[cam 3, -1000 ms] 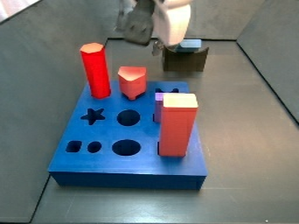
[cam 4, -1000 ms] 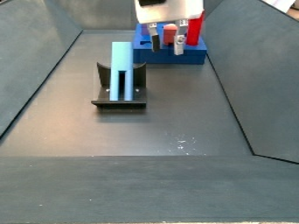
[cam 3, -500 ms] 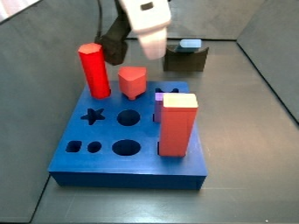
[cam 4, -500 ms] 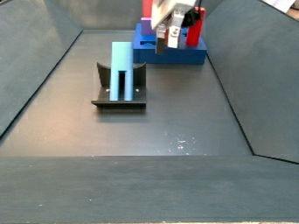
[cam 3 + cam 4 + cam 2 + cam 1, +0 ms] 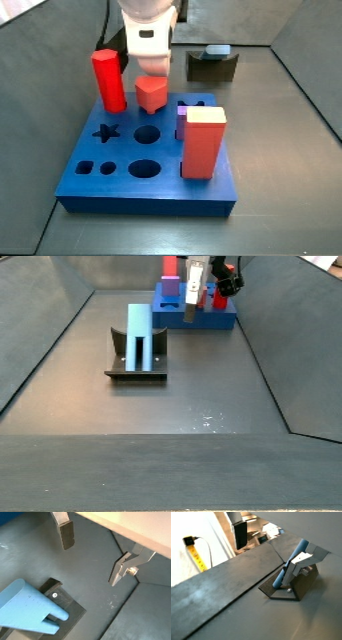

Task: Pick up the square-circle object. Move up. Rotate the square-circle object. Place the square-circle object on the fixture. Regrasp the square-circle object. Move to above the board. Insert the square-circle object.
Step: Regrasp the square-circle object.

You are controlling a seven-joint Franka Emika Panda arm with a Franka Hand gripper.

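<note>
The square-circle object (image 5: 139, 336) is a slim pale-blue peg, and it is resting on the fixture (image 5: 135, 364) at left of centre in a side view, on the dark grey floor. In a wrist view the same peg (image 5: 291, 564) is leaning in the dark bracket, and a yellow tape-like strip is hanging on a pale wall beyond the floor edge. The hand (image 5: 93, 554) is empty and spread wide, its silver fingers (image 5: 65, 532) well apart above the floor. In a side view the hand (image 5: 146, 62) is hovering over the far part of the board (image 5: 150, 170); whether it is touching the red pegs there is hard to tell.
</note>
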